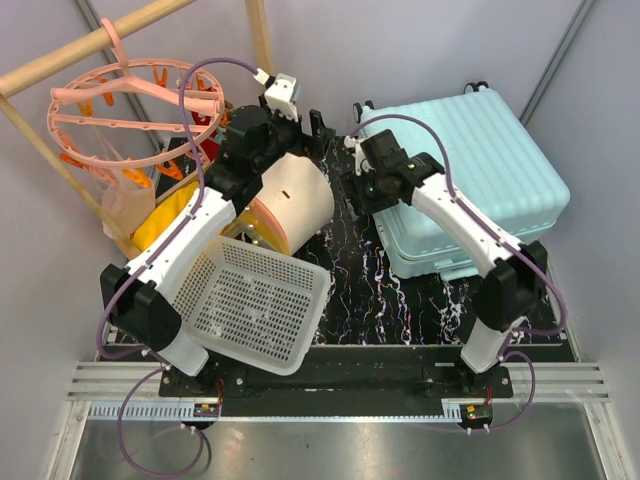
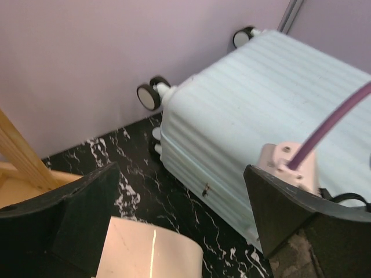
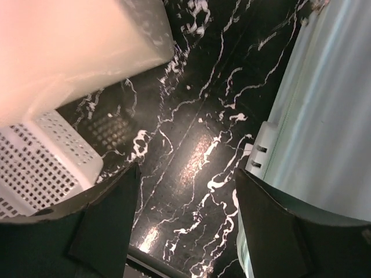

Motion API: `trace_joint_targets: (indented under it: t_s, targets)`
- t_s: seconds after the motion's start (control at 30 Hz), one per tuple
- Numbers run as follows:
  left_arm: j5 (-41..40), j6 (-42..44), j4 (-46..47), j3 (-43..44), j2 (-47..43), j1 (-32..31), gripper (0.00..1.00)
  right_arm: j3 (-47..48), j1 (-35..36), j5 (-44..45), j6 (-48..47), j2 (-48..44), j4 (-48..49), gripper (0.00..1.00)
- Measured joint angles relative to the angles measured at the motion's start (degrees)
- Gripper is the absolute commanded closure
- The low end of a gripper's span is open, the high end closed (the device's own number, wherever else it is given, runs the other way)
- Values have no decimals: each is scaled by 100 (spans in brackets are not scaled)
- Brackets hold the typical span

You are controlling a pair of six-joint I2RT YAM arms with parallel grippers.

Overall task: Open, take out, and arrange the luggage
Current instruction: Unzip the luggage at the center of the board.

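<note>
At the near left corner of the bench (image 1: pixel 370 290), a white perforated basket (image 1: pixel 255 305) lay tilted against the left arm. Just beyond it, a cream-and-orange drawer box (image 1: pixel 295 200) sat left of centre.

The left gripper (image 2: pixel 181 171) hung above the far side of the drawer box. Its jaws were spread wide and held nothing. The right gripper (image 3: pixel 186 171) was positioned over bare bench at mid-depth, between the drawer box and the luggage (image 1: pixel 470 170). Its jaws were also parted and empty.

The luggage lay flat and closed toward the far right corner of the bench, broad ribbed shell upward. Its wheels (image 2: pixel 149 95) pointed to the far edge, near the wall, and the opposite end pointed to the near edge. The axis from wheels to handle end therefore ran near to far, skewed slightly toward the right edge. The seamed left side wall faced both grippers.

Governing relation: the luggage lay to the right of each gripper. The right gripper was just beside the side wall, where a small pale fitting (image 3: pixel 259 153) showed. The left gripper was well apart from it, across the bench centre. The right arm was therefore judged the nearer one for reaching the seam. Opening had not yet begun.

Beyond the far left corner, a pink ring hanger (image 1: pixel 130 110) hung from a wooden rack (image 1: pixel 80 50).
</note>
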Motion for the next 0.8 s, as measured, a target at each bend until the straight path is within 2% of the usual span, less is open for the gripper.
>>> trace_joint_targets:
  t_s: [0.13,0.3,0.57,0.8]
  targets:
    - [11,-164,-164,-328,13,24,6,48,22,317,157,481,-173,26]
    - [22,-267,-151,-457,13,28,6,15,26,944,748,538,-323,27]
    - [188,-350,-20,-654,13,44,6,-896,-415,1250,1099,-387,-535,26]
    - [636,-374,149,-754,85,48,8,-951,-605,1266,1038,-590,-619,25]
